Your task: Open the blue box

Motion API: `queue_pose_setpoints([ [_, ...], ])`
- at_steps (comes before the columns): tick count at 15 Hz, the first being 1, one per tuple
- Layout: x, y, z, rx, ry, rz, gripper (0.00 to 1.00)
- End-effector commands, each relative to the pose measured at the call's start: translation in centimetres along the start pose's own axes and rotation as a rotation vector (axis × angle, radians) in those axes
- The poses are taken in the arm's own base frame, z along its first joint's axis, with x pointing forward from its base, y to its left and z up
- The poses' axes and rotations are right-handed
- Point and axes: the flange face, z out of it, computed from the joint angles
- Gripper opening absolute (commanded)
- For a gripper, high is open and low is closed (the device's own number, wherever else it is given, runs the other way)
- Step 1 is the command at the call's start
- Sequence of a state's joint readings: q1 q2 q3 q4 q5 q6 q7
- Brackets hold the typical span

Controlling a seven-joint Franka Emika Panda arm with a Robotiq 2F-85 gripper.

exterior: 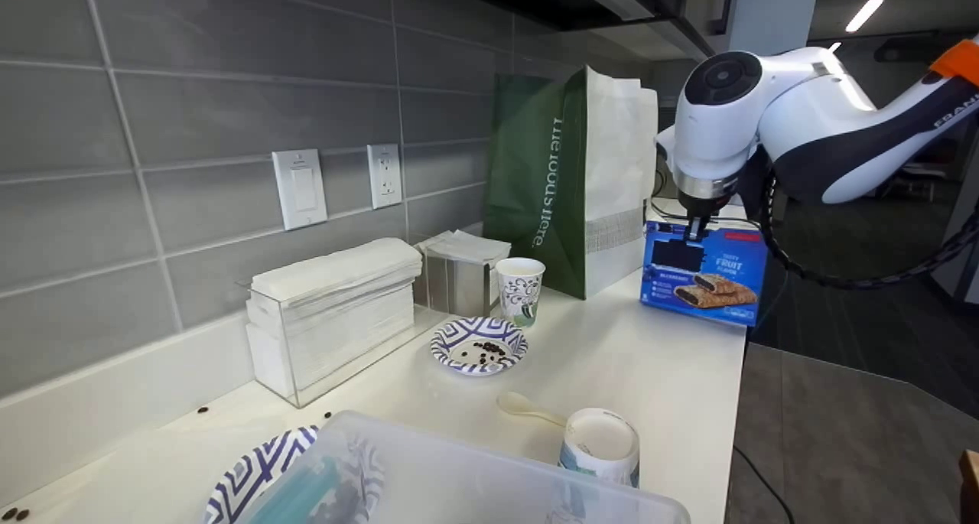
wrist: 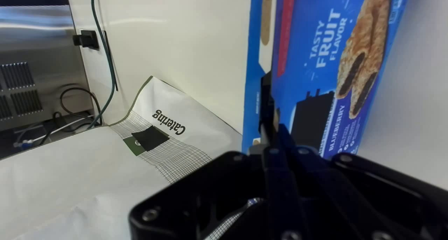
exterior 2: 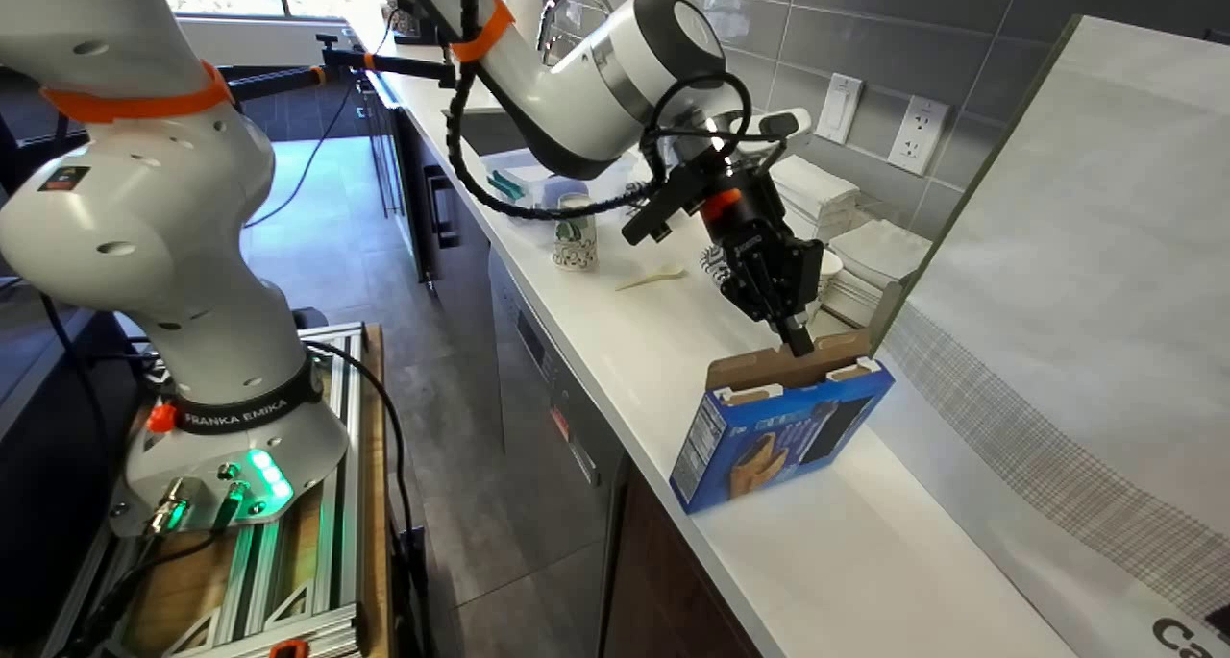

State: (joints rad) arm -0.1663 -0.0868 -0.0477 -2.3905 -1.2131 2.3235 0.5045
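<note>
The blue box (exterior: 700,279) stands upright on the white counter by its right edge in an exterior view. Its printed face shows fruit bars and a black patch. In an exterior view the box (exterior 2: 783,447) has its top open, with a brown inner flap (exterior 2: 740,368) standing up. The box (wrist: 315,50) also fills the right of the wrist view. My gripper (exterior 2: 796,339) points down at this flap. In the wrist view its fingers (wrist: 274,124) are close together, one inside the opening and one outside, with a tan cardboard sliver between them. The box's inside is hidden.
A tall green and white paper bag (exterior: 539,187) stands beside the box against the wall. Napkin holders (exterior: 344,317), a paper cup (exterior: 521,287), a bowl of beans (exterior: 479,346), a spoon (exterior: 528,408) and a translucent bin (exterior: 459,463) stand further along the counter.
</note>
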Motion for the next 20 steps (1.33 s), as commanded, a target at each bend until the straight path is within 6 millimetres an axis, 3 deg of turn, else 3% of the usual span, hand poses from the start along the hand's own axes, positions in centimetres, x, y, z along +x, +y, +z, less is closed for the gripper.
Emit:
queue_pose_setpoints([
  [1, 1.4, -0.9, 1.7, -0.056, 0.011, 0.008, 0.0],
  [5, 2.4, -1.7, 2.3, -0.053, 0.052, -0.038, 0.0],
  [20, 3.4, -4.1, 3.3, 0.319, 0.175, -0.082, 0.0],
])
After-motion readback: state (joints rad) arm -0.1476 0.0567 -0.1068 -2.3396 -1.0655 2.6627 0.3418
